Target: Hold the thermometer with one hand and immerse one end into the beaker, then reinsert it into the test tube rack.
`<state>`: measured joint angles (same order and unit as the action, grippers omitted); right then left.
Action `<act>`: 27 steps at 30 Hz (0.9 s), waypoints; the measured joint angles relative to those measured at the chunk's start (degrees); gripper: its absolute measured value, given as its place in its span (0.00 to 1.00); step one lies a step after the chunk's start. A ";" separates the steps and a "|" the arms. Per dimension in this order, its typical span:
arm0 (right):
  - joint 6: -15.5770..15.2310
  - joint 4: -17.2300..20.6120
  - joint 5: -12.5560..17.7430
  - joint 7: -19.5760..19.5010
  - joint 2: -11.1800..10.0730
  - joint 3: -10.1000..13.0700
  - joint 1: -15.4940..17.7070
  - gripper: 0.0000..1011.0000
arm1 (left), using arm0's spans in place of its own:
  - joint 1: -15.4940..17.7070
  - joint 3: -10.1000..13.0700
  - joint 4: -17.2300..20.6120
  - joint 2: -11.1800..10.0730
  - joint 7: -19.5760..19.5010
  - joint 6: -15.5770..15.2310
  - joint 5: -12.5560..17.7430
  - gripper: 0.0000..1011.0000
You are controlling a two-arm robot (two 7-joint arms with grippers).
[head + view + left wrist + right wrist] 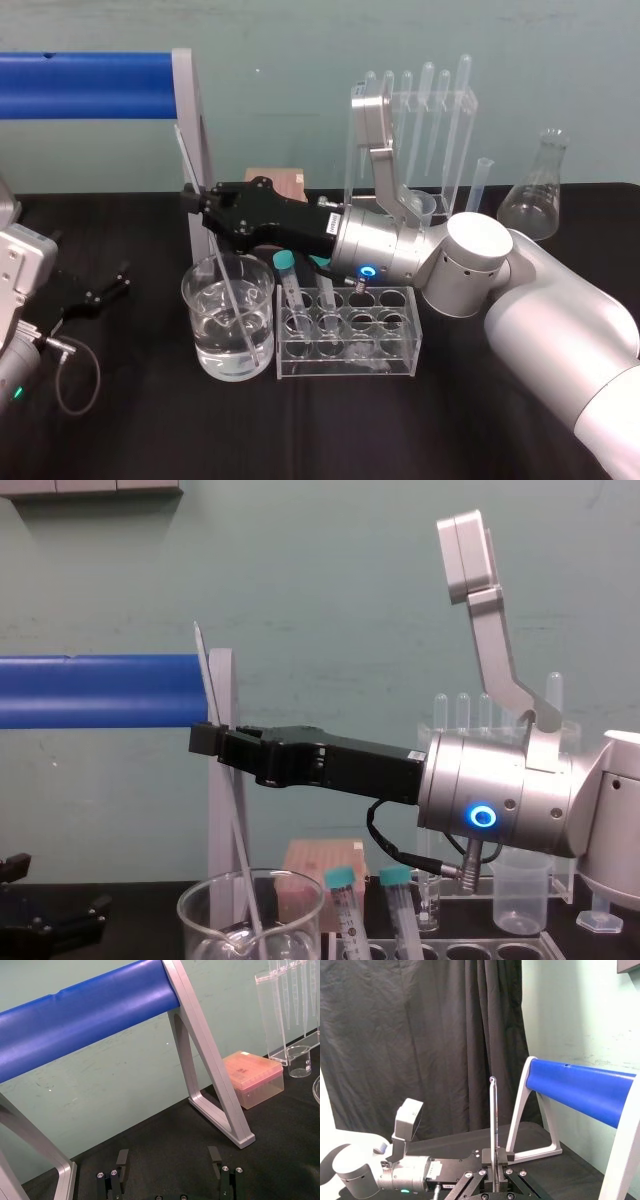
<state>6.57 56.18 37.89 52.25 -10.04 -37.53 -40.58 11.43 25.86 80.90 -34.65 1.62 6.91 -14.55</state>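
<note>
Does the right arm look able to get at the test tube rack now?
Probably yes. The right tool, shut on the thermometer, is above the beaker; the test tube rack sits beside it with empty holes, though capped tubes stand at that end. The left tool rests open, far left.

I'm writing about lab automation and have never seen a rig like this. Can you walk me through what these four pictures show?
It is a two-armed robot at a black table. One picture looks down from its head, one looks across from its chest, and two come from cameras on its wrists. The right gripper reaches across, its jaws shut on the thermometer, a thin glass rod whose lower end dips into the beaker of clear liquid. Beside the beaker stands the test tube rack with teal-capped tubes. The left gripper rests low at the left, jaws open and empty. Behind are a pipette stand and a flask.
</note>
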 joint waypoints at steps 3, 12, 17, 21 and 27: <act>-0.03 0.11 0.00 -0.05 -0.04 0.00 0.04 0.06 | 0.00 0.00 0.00 0.00 0.00 0.00 0.00 1.00; -0.14 0.29 0.02 -0.20 -0.12 0.00 0.08 0.06 | 0.00 0.00 0.00 0.00 0.00 0.00 0.00 1.00; -0.17 0.41 0.01 -0.30 -0.17 -0.03 0.08 0.06 | 0.00 0.00 0.00 0.00 0.00 0.00 0.00 1.00; -0.17 0.68 0.01 -0.33 -0.28 -0.03 0.11 0.06 | 0.00 0.00 0.00 0.00 0.00 0.00 0.00 1.00; -0.21 0.95 0.00 -0.44 -0.43 -0.06 0.26 0.06 | 0.00 0.00 0.00 0.00 0.00 0.00 0.00 1.00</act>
<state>6.36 57.13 37.89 51.81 -10.47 -37.59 -40.32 11.43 25.86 80.90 -34.65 1.62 6.91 -14.55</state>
